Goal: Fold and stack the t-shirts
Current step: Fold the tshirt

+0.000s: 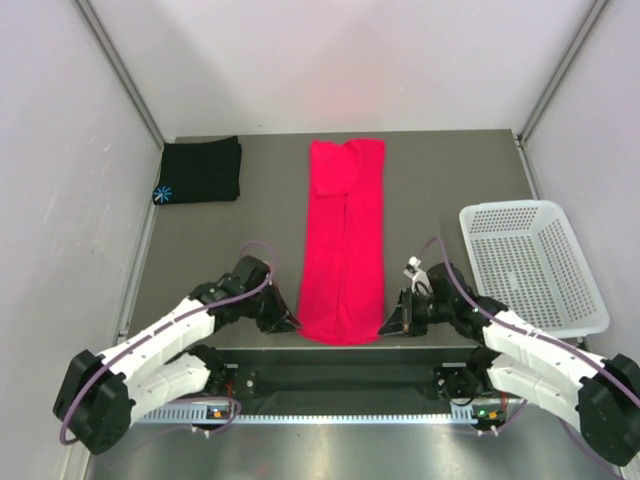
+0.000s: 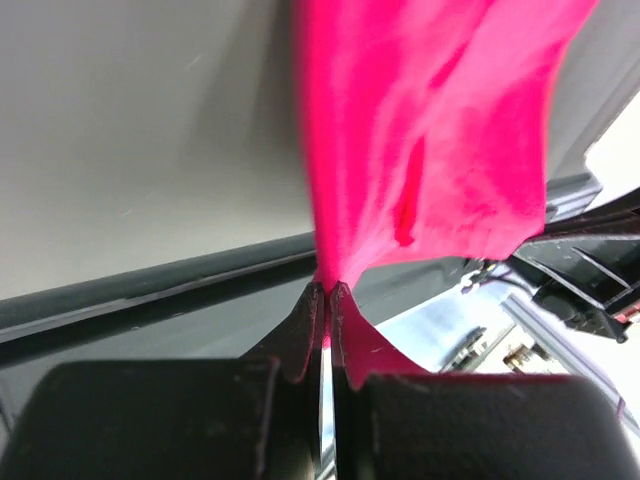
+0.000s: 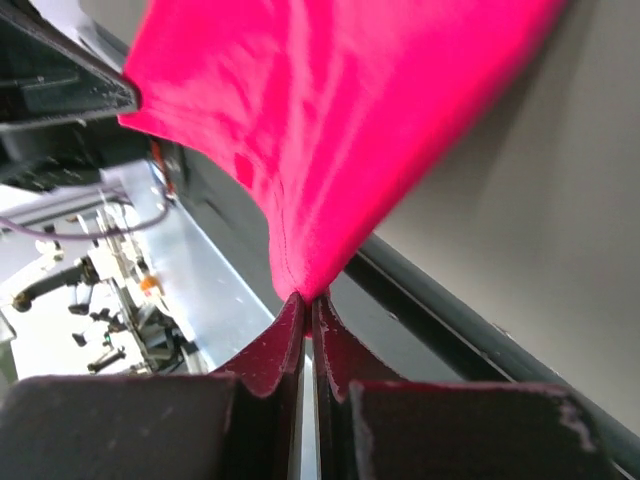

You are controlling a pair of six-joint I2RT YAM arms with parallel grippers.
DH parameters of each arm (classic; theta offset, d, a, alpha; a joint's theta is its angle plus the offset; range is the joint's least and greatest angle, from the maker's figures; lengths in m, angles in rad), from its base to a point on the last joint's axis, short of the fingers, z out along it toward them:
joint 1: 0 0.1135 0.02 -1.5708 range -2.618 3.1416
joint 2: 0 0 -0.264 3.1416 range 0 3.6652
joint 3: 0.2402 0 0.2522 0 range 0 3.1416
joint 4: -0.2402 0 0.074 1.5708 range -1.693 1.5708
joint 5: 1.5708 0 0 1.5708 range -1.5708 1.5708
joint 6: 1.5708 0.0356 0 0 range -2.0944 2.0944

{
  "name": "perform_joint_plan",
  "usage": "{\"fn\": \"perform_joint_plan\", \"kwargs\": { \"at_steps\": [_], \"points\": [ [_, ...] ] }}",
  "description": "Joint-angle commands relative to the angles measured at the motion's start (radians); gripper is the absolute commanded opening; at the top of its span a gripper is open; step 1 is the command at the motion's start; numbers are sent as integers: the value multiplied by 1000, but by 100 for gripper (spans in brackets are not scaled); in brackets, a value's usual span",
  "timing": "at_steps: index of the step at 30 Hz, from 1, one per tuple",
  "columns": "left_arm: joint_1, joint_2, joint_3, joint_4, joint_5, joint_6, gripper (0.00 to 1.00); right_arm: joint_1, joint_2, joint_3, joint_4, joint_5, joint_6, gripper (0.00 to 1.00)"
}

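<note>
Left hand (image 1: 290, 322) is clamped on the near left corner of the red-pink t-shirt (image 1: 345, 240). Right hand (image 1: 388, 325) is clamped on the near right corner. Both wrist views show the dark fingers pressed together with a pinch of pink cloth caught between the tips, and the cloth fans out away from them.

Red-pink t-shirt is folded into a long narrow strip. It lies down the middle of the counter (image 1: 440, 180), running from the front edge toward the far wall. Far end shows overlapping folds. Near hem sits at the front edge, between the two hands.

Black t-shirt (image 1: 200, 168) is folded into a compact rectangle at the far left corner of the counter, well apart from the red-pink one. Its light-blue starburst mark (image 1: 163, 192) is at its near left corner.

White perforated basket (image 1: 510, 208) sits on the right side of the counter, set at a slight angle and apart from both shirts.

Both arms lie low, reaching inward from their bases at the near edge, with purple cables looping over the wrists. Pale walls close in the counter on the left, right and far sides.
</note>
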Motion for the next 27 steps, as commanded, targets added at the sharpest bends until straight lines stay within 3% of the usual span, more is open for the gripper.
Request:
{"fn": "perform_joint_plan", "kwargs": {
  "at_steps": [1, 4, 10, 17, 27],
  "points": [
    [-1, 87, 156, -48, -79, 55, 0, -60, 59, 135, -44, 4, -49, 0],
    [24, 207, 291, -48, -105, 127, 0, -143, 168, 251, -79, -29, -108, 0],
    [174, 491, 608, -13, -10, 239, 0, -296, 417, 532, -158, -88, -264, 0],
    [323, 828, 935, -45, 108, 327, 0, -355, 751, 848, -196, -130, -323, 0],
    [372, 1141, 1245, -37, 194, 342, 0, -399, 1035, 1178, -267, -144, -337, 0]
  ]
}}
